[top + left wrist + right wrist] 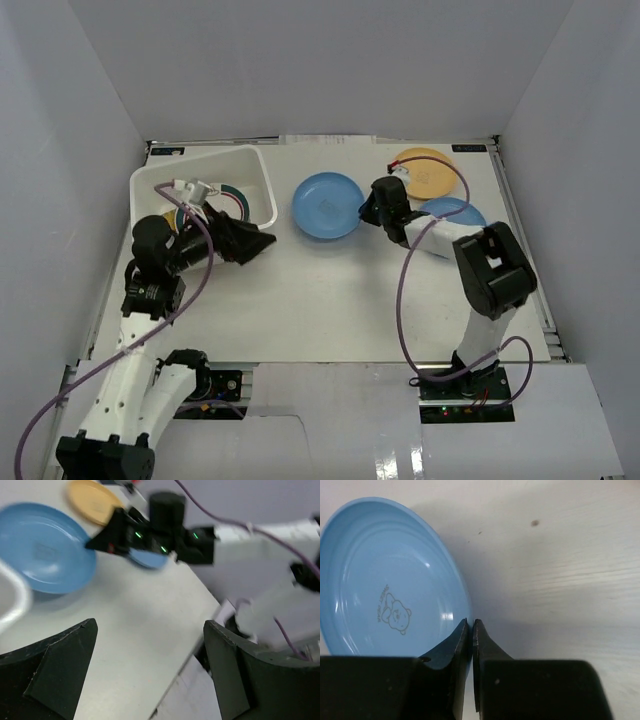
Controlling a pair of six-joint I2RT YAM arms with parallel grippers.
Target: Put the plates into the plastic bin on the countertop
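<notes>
Partway: green-rimmed white plate [236, 196] in white slotted plastic bin [205, 158] at 10 o'clock; left out are round blue plate [327, 205] at 12, rim apparently pinched by right gripper [471, 623], plus orange-tan plate [425, 172] and second blue plate [462, 210] at 2; left gripper [150, 630] spread, empty.

Two arms reaching inward, one gripper spread and one pinched.
The left arm [150, 290] bends up and turns right, the left gripper [150, 625] level with its fingers [55, 665] wide apart. The right arm [490, 270] folds leftward, and the right gripper [471, 625] points left and slantwise down, narrowed to a slit on the blue plate [385, 580] rim.
</notes>
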